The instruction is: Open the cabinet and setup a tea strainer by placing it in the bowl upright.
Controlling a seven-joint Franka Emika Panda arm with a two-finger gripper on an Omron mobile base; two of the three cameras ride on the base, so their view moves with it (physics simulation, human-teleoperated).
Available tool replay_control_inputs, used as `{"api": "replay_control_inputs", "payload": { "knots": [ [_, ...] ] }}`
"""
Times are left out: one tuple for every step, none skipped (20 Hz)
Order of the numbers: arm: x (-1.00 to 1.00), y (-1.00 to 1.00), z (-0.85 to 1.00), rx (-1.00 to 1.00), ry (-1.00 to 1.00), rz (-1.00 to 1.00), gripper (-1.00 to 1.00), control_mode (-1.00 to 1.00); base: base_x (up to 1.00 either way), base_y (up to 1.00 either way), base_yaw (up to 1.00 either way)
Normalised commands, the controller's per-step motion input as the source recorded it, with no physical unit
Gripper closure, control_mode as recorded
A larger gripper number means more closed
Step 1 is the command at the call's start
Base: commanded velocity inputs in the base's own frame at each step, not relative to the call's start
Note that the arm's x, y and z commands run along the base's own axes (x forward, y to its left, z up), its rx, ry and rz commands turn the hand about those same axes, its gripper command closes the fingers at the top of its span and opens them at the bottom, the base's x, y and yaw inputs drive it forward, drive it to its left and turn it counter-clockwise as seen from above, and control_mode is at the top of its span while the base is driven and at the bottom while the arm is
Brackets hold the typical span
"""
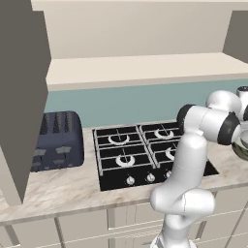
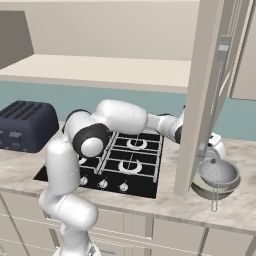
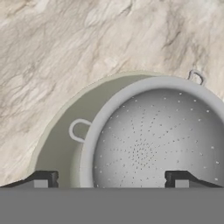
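I see a marbled beige counter (image 2: 165, 202) carrying everything here. On its left end sits a dark blue toaster (image 1: 57, 139), with a black gas hob (image 1: 140, 155) set into the top beside it. On the right end rests the bowl (image 2: 212, 187) — the strainer (image 2: 218, 172) sits inside it, cup up, its thin handle reaching out over the rim toward the counter's front edge.

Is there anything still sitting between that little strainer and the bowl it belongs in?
Nothing visible. The strainer already sits inside the bowl, cup facing up, and the tool hangs open right above it.
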Motion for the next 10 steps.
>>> {"api": "replay_control_inputs", "payload": {
  "knots": [
    [0.0, 0.0, 0.0, 0.0, 0.0, 0.0, -1.0, -1.0, 0.0, 0.0, 0.0],
    [0.0, 0.0, 0.0, 0.0, 0.0, 0.0, -1.0, -1.0, 0.0, 0.0, 0.0],
    [0.0, 0.0, 0.0, 0.0, 0.0, 0.0, -1.0, -1.0, 0.0, 0.0, 0.0],
    [0.0, 0.0, 0.0, 0.0, 0.0, 0.0, -1.0, -1.0, 0.0, 0.0, 0.0],
    [0.0, 0.0, 0.0, 0.0, 0.0, 0.0, -1.0, -1.0, 0.0, 0.0, 0.0],
    [0.0, 0.0, 0.0, 0.0, 0.0, 0.0, -1.0, -1.0, 0.0, 0.0, 0.0],
    [-0.11, 0.0, 0.1, 0.0, 0.0, 0.0, -1.0, -1.0, 0.0, 0.0, 0.0],
    [-0.19, 0.0, 0.19, 0.0, -0.01, 0.0, -1.0, -1.0, 0.0, 0.0, 0.0],
    [-0.3, 0.0, 0.24, 0.0, -0.01, 0.0, -1.0, -1.0, 0.0, 0.0, 0.0],
    [-0.39, 0.0, 0.38, 0.0, -0.03, 0.0, -1.0, -1.0, 0.0, 0.0, 0.0]
  ]
}}
